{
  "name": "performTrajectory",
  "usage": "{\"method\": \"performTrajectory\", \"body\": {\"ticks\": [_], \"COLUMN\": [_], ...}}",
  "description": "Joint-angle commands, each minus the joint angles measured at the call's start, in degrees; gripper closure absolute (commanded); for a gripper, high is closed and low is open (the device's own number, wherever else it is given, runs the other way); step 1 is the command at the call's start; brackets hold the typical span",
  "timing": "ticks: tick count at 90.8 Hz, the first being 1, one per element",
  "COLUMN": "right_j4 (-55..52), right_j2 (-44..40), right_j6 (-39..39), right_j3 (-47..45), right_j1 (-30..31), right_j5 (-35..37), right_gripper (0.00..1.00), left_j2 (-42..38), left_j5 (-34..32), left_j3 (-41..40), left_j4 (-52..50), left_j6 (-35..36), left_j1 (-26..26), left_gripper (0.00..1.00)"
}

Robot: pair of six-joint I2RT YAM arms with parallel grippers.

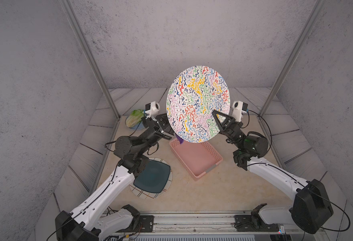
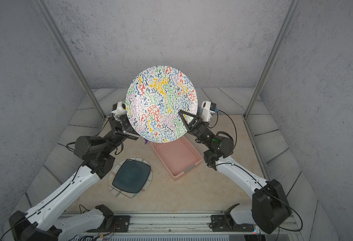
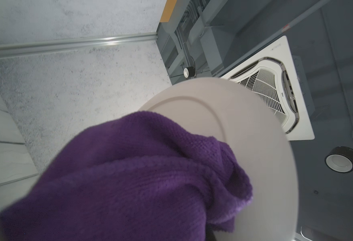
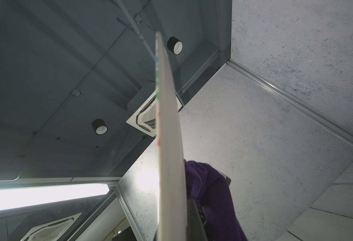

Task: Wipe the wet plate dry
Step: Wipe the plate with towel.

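near stack: a dark teal square plate (image 1: 152,177) lies on a round white plate with crossed coloured lines (image 1: 148,195), beside the left arm; nothing is on it.
basket: a pink perforated plastic basket (image 1: 194,160) sits mid-table, empty as far as it shows; its far end is hidden behind the raised plate.
task plate: a round plate printed with many-coloured squiggles (image 1: 197,102) is held up on edge above the basket's far end, printed face towards the top cameras, plain white back turned away.
right gripper (image 1: 214,113): clamped on the plate's lower right rim, one finger across the printed face, the other behind it.
left gripper (image 1: 166,127): behind the plate's left edge, fingertips hidden; judged closed on a bunched purple terry cloth (image 3: 129,177) that lies against the white back.
handling: stiff and smooth, probably slippery while wet and breakable if dropped. a single rim pinch may let it pivot under wiping pressure, so press lightly. take hold at the rim, a finger on each face.
far left: a pale green lettuce head (image 1: 134,117) rests in a shallow bluish dish (image 1: 139,126).
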Motion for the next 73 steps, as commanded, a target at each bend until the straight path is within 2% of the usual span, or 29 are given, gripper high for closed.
{"method": "performTrajectory", "body": {"ticks": [1, 14, 28, 43, 55, 63, 68, 73], "right_j4": [-2.2, -2.1, -0.7, -3.0, -5.2, -7.0, -9.0, -12.7], "right_j2": [-1.8, 1.0, 5.5, 8.5, 7.6, 5.6, 3.7, 1.4], "right_j6": [-3.3, -6.1, -4.8, -4.2, -2.1, -1.0, -1.4, -3.3], "right_j3": [-1.7, 0.9, 8.0, 15.8, 16.0, 13.2, 10.7, 8.2], "right_j1": [3.6, 9.8, 9.4, 7.3, 1.5, -3.2, -5.3, -6.4], "right_j5": [-1.1, 0.6, 3.0, 2.5, 3.5, 4.2, 3.7, 3.2], "right_gripper": [1.00, 1.00, 1.00, 1.00, 1.00, 1.00, 1.00, 1.00], "left_j2": [0.9, 3.6, 1.5, -1.8, -5.6, -9.0, -11.8, -15.4], "left_j5": [0.7, -0.9, -2.0, -3.4, -4.9, -4.4, -3.2, -1.3], "left_j3": [5.8, 5.8, 2.8, -2.1, -7.9, -10.0, -10.3, -8.9], "left_j4": [8.7, 11.1, 7.7, 6.0, 5.7, 2.5, -2.2, -13.2], "left_j6": [-1.9, -2.2, 4.1, 8.2, 9.7, 11.8, 14.7, 20.2], "left_j1": [0.1, -3.0, -10.6, -15.1, -14.9, -12.5, -9.8, -6.4], "left_gripper": [1.00, 1.00, 1.00, 1.00, 1.00, 1.00, 1.00, 1.00]}}
